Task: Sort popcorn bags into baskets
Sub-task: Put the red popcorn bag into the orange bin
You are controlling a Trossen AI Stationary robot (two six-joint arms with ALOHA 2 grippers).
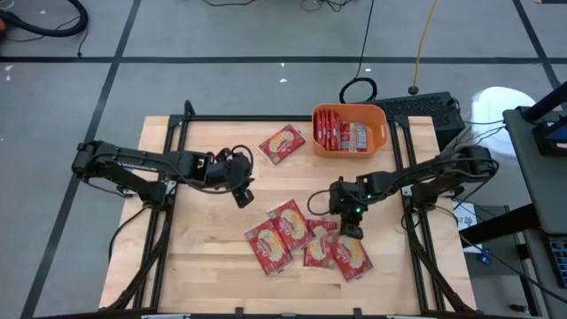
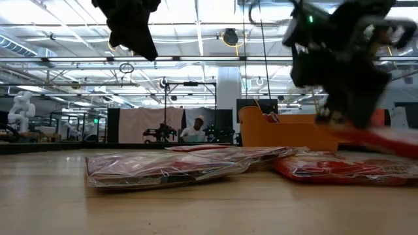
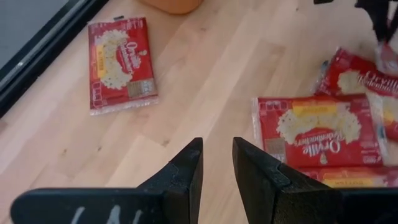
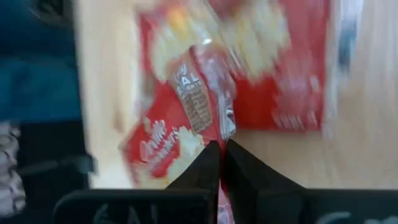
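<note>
Red popcorn bags [image 1: 285, 236] with cream-yellow popcorn ovals and white lettering, one apart [image 1: 282, 143] with a yellow stripe, orange basket [image 1: 349, 129] holding red packets, pale wood-grain table [image 1: 195, 257] with black frame, dark grippers

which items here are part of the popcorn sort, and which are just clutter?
Job:
- loose popcorn bags in a cluster on the table
- lone bag beside the tub
- orange tub, bags already in it
- right gripper, shut on a cluster bag
- left gripper, empty, above bare wood

Lying about:
- keyboard behind the tub
- floor cables
</note>
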